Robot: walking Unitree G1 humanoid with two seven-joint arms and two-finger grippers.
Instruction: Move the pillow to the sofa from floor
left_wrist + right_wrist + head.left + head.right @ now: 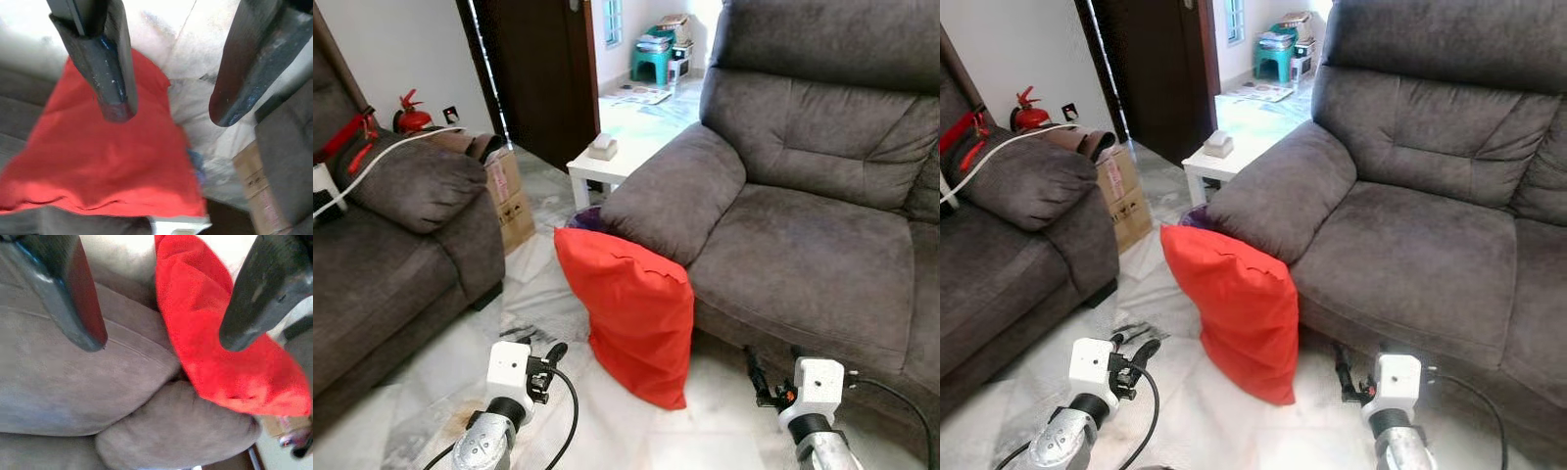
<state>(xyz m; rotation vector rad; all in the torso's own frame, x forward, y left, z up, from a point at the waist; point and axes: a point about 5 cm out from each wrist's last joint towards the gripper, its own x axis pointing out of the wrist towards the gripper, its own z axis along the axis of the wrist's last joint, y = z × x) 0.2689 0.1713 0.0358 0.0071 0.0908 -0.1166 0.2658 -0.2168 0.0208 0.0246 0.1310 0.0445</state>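
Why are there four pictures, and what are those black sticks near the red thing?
A walking robot took these. Two pictures come from the eyes in its head, looking down at a living room. Two come from small cameras on its wrists. The black sticks are its fingers: the left hand and the right hand each have two, and both are open, holding nothing. The red thing is a pillow standing on the floor, leaning against a grey sofa. Another sofa, a cardboard box and a small white table are nearby.
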